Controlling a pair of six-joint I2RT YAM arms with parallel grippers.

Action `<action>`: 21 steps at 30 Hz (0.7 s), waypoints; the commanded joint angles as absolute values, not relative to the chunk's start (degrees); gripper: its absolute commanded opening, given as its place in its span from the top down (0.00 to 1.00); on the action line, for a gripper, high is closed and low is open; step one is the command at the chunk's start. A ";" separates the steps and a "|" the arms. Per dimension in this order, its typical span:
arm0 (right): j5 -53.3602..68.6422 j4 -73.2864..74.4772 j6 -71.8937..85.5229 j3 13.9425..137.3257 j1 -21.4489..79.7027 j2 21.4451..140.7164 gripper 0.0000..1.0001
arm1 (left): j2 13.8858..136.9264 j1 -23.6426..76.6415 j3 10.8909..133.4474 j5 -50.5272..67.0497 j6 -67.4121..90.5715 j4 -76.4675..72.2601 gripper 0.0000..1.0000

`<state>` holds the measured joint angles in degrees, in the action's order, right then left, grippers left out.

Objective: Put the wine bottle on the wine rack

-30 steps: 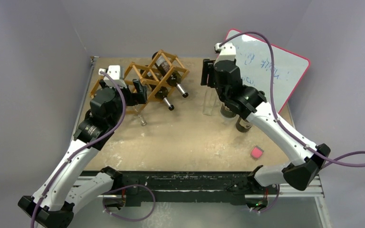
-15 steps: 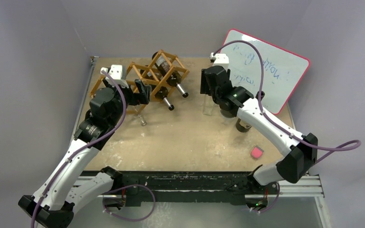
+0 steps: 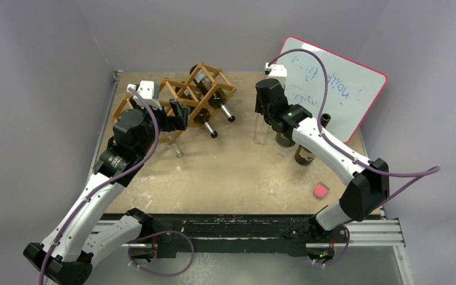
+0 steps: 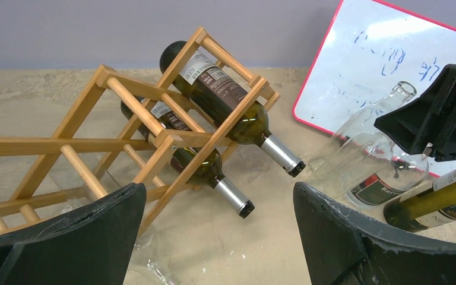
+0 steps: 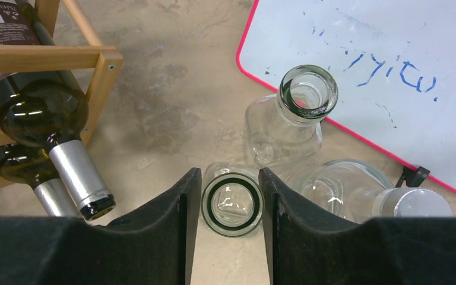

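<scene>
The wooden wine rack (image 3: 178, 98) (image 4: 136, 119) stands at the back left with two dark bottles (image 4: 225, 107) lying in its cells. A clear glass wine bottle (image 5: 232, 205) (image 3: 260, 129) stands upright right of the rack. From above, my right gripper (image 5: 230, 176) (image 3: 263, 116) has a finger on either side of the rim of its neck, closing on it. My left gripper (image 4: 218, 190) (image 3: 178, 116) hovers just in front of the rack, wide open with nothing between its fingers.
More upright bottles crowd the one at my right gripper: a clear one (image 5: 307, 95), a capped clear one (image 5: 412, 202) and a dark one (image 3: 304, 155). A pink-framed whiteboard (image 3: 338, 89) leans behind them. A clear bottle (image 3: 177, 145) lies by the rack's front. A small pink object (image 3: 320, 190) sits near right.
My right gripper has shifted over the clear bottle's neck and narrowed from open until its fingers nearly touch the rim. The left arm has barely moved.
</scene>
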<state>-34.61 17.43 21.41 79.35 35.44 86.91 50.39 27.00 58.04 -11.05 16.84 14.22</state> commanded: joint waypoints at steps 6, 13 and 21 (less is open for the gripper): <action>-35.33 14.58 18.44 78.94 35.15 86.63 0.75 | 49.93 26.72 58.28 -9.99 16.30 10.64 0.07; -28.37 13.51 14.05 77.89 35.16 83.35 0.91 | 50.39 26.72 58.16 -8.98 16.43 10.63 0.07; -15.96 16.38 11.11 78.41 35.15 79.10 1.00 | 52.30 26.76 55.73 3.64 16.20 7.05 0.08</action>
